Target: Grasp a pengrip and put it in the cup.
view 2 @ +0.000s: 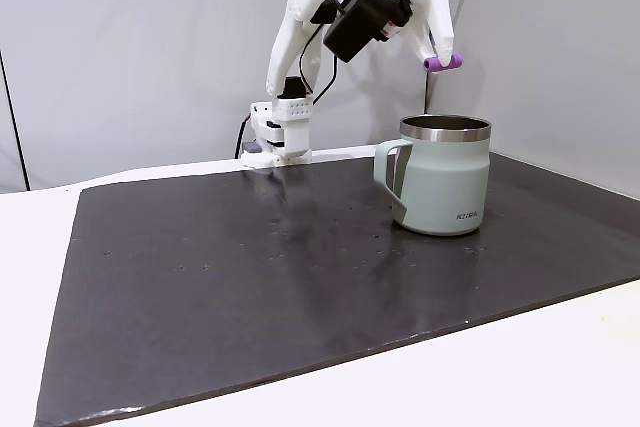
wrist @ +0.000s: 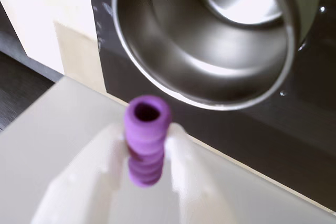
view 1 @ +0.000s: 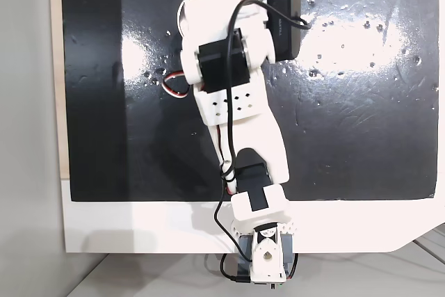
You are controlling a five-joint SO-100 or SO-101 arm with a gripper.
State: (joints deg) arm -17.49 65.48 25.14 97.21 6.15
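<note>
The purple ribbed pengrip (view 2: 443, 63) hangs in the air, pinched between the white fingers of my gripper (view 2: 438, 55), which is shut on it. It sits a little above the rim of the pale grey-green cup (view 2: 445, 187), over its far side. The cup stands upright on the black mat with its handle to the left in that fixed view. In the wrist view the pengrip (wrist: 147, 140) points end-on between the two fingers (wrist: 186, 171), and the cup's shiny steel inside (wrist: 210, 40) lies open just beyond it. From above, my arm (view 1: 233, 81) covers the cup.
A black mat (view 2: 250, 287) covers most of the white table (view 2: 560, 367). The arm's base (view 2: 278, 137) stands at the mat's far edge near a grey wall. The black wrist camera (view 1: 281, 15) sticks out from the arm.
</note>
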